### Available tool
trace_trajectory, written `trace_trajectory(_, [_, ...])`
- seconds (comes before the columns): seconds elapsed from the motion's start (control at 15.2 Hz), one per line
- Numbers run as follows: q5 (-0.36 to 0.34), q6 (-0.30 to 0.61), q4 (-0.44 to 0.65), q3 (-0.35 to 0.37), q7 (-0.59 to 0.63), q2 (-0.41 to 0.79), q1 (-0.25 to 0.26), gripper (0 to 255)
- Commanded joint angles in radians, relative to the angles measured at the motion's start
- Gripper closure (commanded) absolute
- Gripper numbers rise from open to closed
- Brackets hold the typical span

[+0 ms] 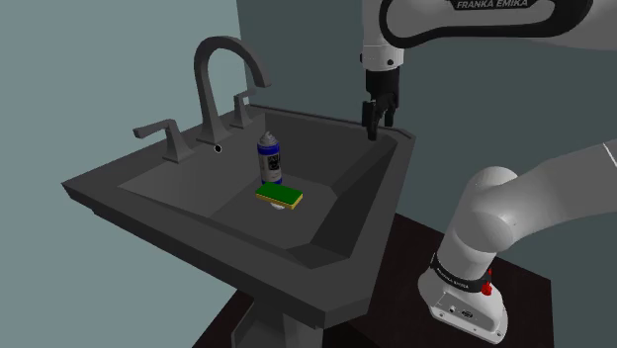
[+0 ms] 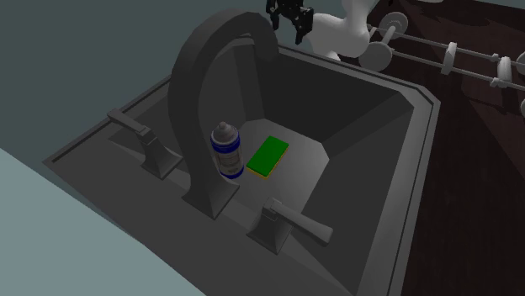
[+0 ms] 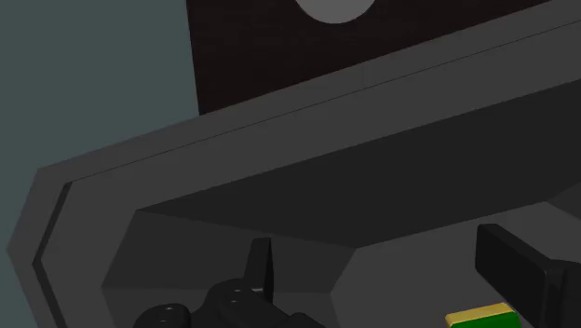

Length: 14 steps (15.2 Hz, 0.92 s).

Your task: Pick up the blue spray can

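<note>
Inside sink (image 1: 341,213), blue spray can (image 1: 270,156) stands upright.

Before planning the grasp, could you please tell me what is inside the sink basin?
A blue spray can stands upright beside a flat green sponge. The basin floor around them is plainly visible.

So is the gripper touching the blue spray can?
Apart. The shoulder view shows the gripper up by the sink rim, with bare basin between it and the spray can.
</note>
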Motion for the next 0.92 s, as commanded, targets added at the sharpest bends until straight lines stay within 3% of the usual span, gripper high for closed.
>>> trace_trajectory(0.0, [0.000, 0.000, 0.000, 0.000, 0.000, 0.000, 0.000, 0])
trace_trajectory(0.46, [0.080, 0.435, -0.170, -0.066, -0.043, 0.017, 0.032, 0])
trace_trajectory(0.86, [0.184, 0.823, -0.249, -0.130, -0.123, 0.118, 0.095, 0])
